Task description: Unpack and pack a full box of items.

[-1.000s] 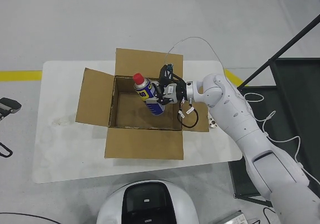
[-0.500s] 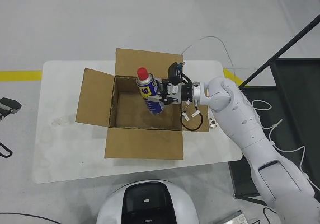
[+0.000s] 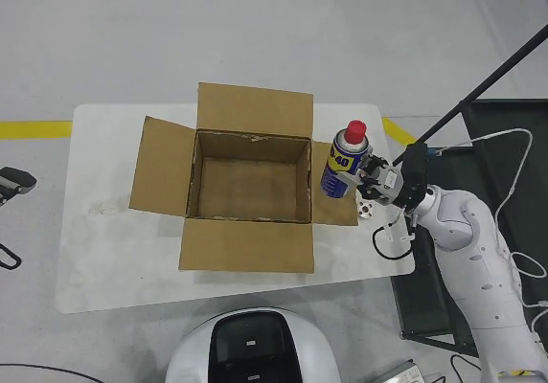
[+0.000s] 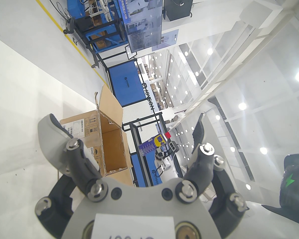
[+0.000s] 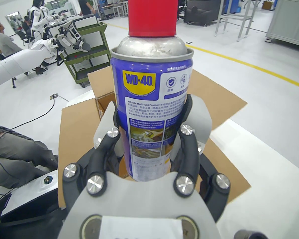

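While its fingers pinched the lower half of the can (image 5: 149, 95) from opposite sides, the right gripper (image 5: 152, 115) held it in the air with the red cap uppermost. In the top view this gripper (image 3: 368, 182) sat off the right side of the box (image 3: 251, 245), and the can (image 3: 343, 161) hung above the box's right flap, outside the opening and leaning a little away from the box. The box stood on the white table (image 3: 111, 259) with all four flaps folded outward and its bare cardboard floor showing. A small pale object (image 3: 363, 210), too small to identify, lay on the table just beside the right flap, close under the right gripper. The left gripper (image 4: 124, 125) was well apart from all of this, its fingers spread wide with nothing between them. Its wrist view looked across the table toward the box (image 4: 109, 135), with the can (image 4: 152, 145) showing beyond the far side of the box. A dark metal rack (image 3: 513, 144) stood by the right edge of the table, and a yellow line (image 3: 15, 128) ran along the floor behind it.
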### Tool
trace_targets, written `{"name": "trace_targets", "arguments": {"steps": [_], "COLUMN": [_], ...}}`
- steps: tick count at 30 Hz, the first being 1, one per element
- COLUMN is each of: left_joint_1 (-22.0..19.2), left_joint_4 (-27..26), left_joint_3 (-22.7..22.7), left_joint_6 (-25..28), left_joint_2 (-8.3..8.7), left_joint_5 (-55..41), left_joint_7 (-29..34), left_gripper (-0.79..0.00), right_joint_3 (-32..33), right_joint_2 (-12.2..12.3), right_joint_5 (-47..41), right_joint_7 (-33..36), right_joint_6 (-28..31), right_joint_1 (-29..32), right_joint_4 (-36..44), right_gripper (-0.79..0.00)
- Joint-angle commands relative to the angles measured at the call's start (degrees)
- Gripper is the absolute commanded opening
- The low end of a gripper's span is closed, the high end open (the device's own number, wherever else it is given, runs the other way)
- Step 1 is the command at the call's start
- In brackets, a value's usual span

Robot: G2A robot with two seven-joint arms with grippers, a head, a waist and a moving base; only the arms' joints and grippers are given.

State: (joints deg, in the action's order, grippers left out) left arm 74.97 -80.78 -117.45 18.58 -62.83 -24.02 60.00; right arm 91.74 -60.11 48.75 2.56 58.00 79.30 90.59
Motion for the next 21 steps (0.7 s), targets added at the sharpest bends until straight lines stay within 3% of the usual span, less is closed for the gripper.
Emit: {"name": "trace_targets", "arguments": {"steps": [1, 5, 21], "left_joint_1": [0.0, 0.0, 0.0], "left_joint_4": [0.0, 0.0, 0.0], "left_joint_3": [0.0, 0.0, 0.0], "left_joint_6": [0.0, 0.0, 0.0], "left_joint_2": [0.0, 0.0, 0.0], "left_joint_5": [0.0, 0.0, 0.0], "left_joint_7": [0.0, 0.0, 0.0], "left_gripper": [0.0, 0.0, 0.0], "right_joint_3": [1.43, 2.35, 2.35], "right_joint_2": [0.07, -0.05, -0.05], "right_joint_5": [1.55, 4.92, 4.92], "right_joint_7": [-3.17, -7.54, -7.54], "right_joint_6": [0.0, -0.17, -0.17], "right_joint_1": [2.85, 6.2, 6.2], "right_joint_4": [0.49, 1.25, 1.25], "right_gripper": [-0.785, -0.785, -0.785]}}
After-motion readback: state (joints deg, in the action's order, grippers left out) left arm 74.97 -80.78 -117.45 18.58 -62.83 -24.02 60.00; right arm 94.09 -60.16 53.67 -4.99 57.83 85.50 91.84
